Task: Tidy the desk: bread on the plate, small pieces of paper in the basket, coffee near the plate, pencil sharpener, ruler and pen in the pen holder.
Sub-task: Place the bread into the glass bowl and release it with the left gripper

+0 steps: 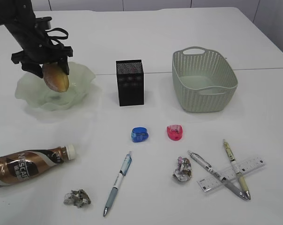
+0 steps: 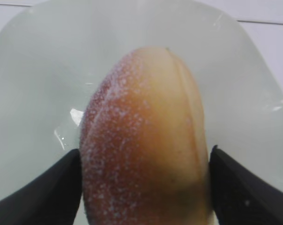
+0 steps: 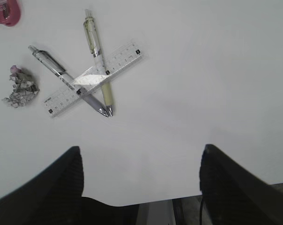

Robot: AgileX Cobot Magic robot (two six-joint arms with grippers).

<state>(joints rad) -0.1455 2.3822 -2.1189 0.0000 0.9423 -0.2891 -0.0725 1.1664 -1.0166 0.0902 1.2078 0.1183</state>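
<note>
While the left arm hangs over the far-left plate (image 1: 80,75), its fingers (image 1: 50,70) sit on either side of the bread (image 1: 55,77), which points down into the dish; in the left wrist view the dark fingers (image 2: 36,197) flank the bun (image 2: 146,140) closely, but whether they are pinching it or have let go cannot be told. Below the plate, near the front-left edge of the tabletop (image 1: 155,37), the coffee bottle (image 1: 31,164) lies on its side with its white cap pointing right. Just right of it, nearer the front, is one small ball of paper (image 1: 77,198), and beside that a blue-grip pen (image 1: 117,183) lies at a slant. Behind these, mid-table, stands the black mesh pen holder (image 1: 130,82), upright. In front of it sit a blue sharpener (image 1: 139,135) and a pink sharpener (image 1: 175,132), near each other but apart. A second ball of paper (image 1: 182,169) lies below the pink one. To the right at the back stands the grey-green basket (image 1: 204,79). In front of it, two more pens, one grey (image 1: 216,175) and one yellowish (image 1: 235,168), cross the clear ruler (image 1: 231,173), their tips meeting. The right arm's fingers (image 3: 141,187) hover spread wide above bare tabletop near these, holding nothing.
</note>
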